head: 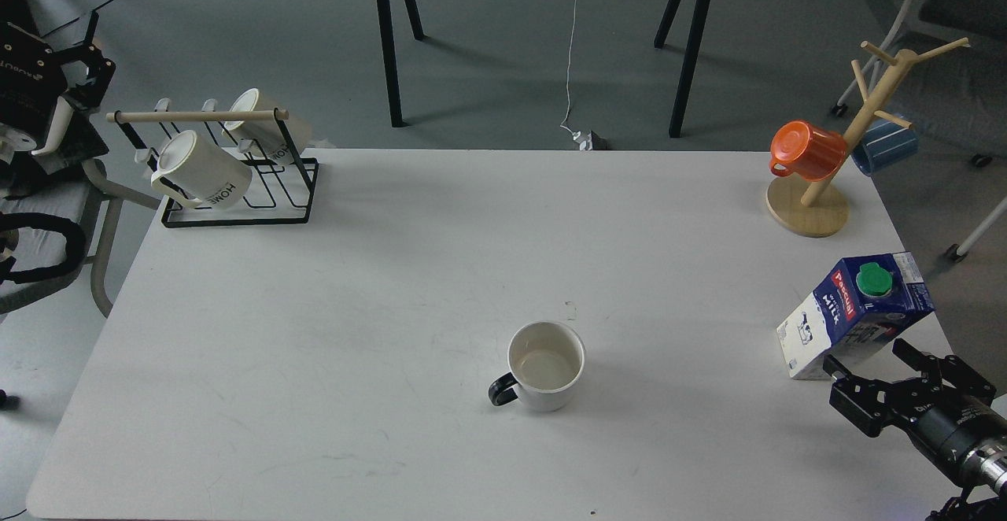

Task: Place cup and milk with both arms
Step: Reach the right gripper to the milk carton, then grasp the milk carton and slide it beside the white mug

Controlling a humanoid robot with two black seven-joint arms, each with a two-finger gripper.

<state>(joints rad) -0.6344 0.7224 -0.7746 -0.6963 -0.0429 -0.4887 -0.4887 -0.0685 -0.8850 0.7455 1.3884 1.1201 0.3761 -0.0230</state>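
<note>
The cup, a short white mug with a black handle pointing left, stands upright at the table's front centre. The milk, a blue and white carton with a green cap, stands near the table's right edge. My right gripper is open at the lower right, just in front of the carton's base, with its fingers pointing at it and apart from it. My left gripper is far off the table at the upper left, dark and small, so its fingers cannot be told apart.
A black wire rack with two cream "HOME" mugs stands at the back left corner. A wooden mug tree with an orange cup and a blue cup stands at the back right. A chair is left of the table.
</note>
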